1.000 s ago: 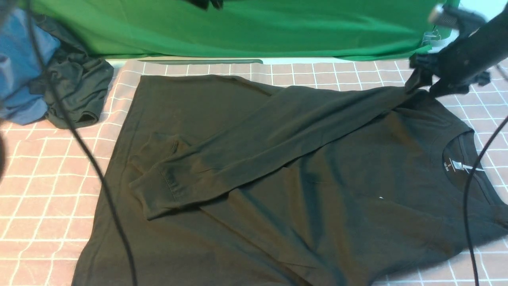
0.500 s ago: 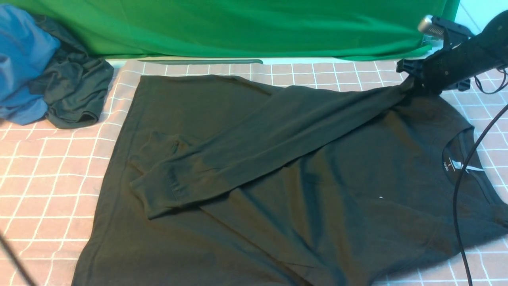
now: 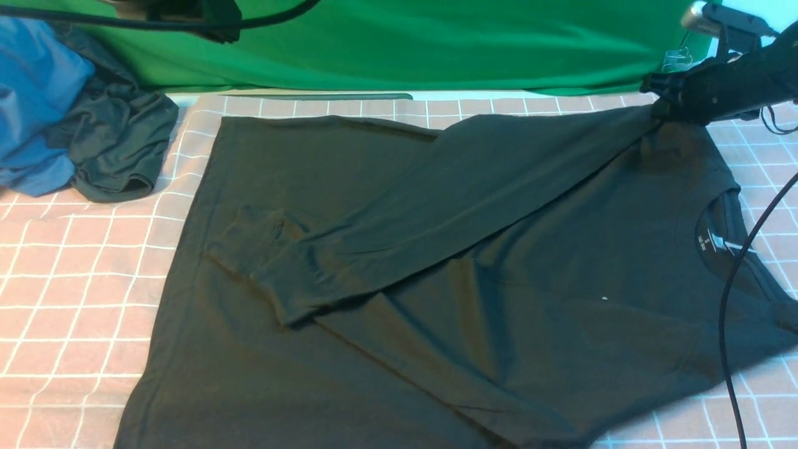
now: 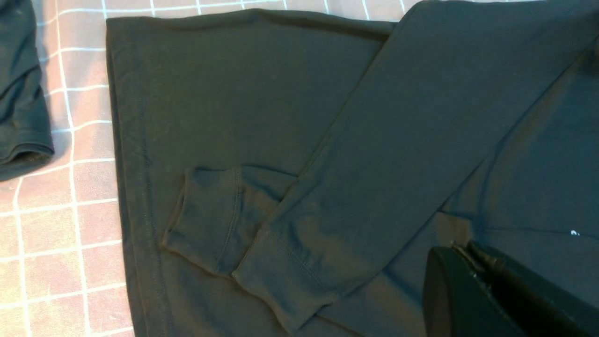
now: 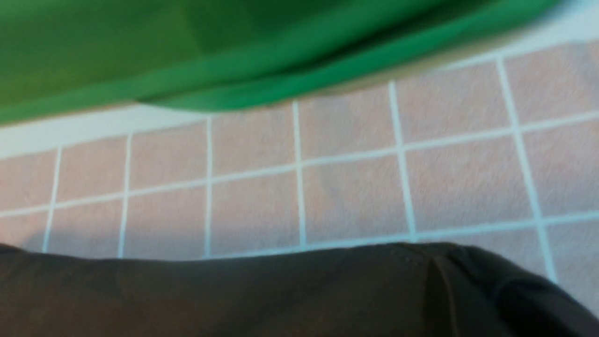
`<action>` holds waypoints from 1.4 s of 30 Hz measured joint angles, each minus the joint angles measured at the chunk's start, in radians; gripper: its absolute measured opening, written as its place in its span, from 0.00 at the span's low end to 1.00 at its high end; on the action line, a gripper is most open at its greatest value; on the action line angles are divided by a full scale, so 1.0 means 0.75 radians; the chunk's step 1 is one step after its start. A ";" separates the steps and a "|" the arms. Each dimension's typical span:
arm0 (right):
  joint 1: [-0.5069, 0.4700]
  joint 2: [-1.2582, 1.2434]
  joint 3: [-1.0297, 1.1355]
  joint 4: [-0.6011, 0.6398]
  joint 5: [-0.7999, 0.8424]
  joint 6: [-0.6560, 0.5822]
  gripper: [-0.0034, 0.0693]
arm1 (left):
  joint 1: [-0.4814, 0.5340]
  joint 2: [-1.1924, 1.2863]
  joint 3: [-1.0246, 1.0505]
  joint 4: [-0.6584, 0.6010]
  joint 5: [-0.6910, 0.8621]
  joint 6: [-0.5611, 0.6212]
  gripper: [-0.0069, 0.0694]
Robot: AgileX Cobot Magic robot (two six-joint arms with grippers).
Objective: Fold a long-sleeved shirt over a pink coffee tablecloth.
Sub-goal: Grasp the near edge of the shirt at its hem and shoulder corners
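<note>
Though its sleeves are laid in, the long-sleeved shirt, pinched by the right gripper, is otherwise unfolded; the left gripper is clenched.

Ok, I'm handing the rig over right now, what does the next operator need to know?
Left gripper: shut, nothing seen in it, above the shirt.
Right gripper: shut on the shirt's far shoulder, which tents up slightly.
The shirt lies front up on the pink tablecloth, collar toward the robot's right.
Done: both sleeves lie folded across the body.
Left: fold the body itself; probably let go of the pinched shoulder first.
</note>
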 joint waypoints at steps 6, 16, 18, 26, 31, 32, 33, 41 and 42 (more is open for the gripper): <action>-0.001 -0.008 -0.005 -0.041 -0.027 -0.053 0.41 | 0.000 -0.008 0.000 0.000 0.000 -0.002 0.11; -0.062 -0.384 -0.074 -0.140 0.867 -0.038 0.39 | 0.000 -0.063 0.017 -0.041 0.001 -0.036 0.11; -0.054 -0.462 -0.027 -0.145 0.983 -0.059 0.19 | 0.000 -0.111 0.069 -0.082 -0.006 -0.039 0.11; -0.047 -0.840 0.533 -0.208 1.039 -0.016 0.12 | 0.000 -0.337 0.583 -0.250 -0.171 -0.041 0.11; 0.006 -1.076 1.049 -0.214 0.839 0.038 0.36 | 0.000 -0.420 1.020 -0.276 -0.385 -0.077 0.11; 0.019 -1.097 1.138 -0.214 0.786 0.042 0.41 | 0.000 -0.421 1.090 -0.276 -0.417 -0.081 0.11; 0.029 -1.107 1.170 -0.214 0.757 0.043 0.45 | 0.000 -0.421 1.129 -0.276 -0.435 -0.083 0.11; 0.122 -1.015 1.451 -0.215 0.451 0.113 0.61 | 0.000 -0.425 1.389 -0.285 -0.627 -0.100 0.11; 0.121 -0.990 1.451 -0.209 0.409 0.118 0.62 | 0.000 -0.425 1.403 -0.274 -0.660 -0.101 0.11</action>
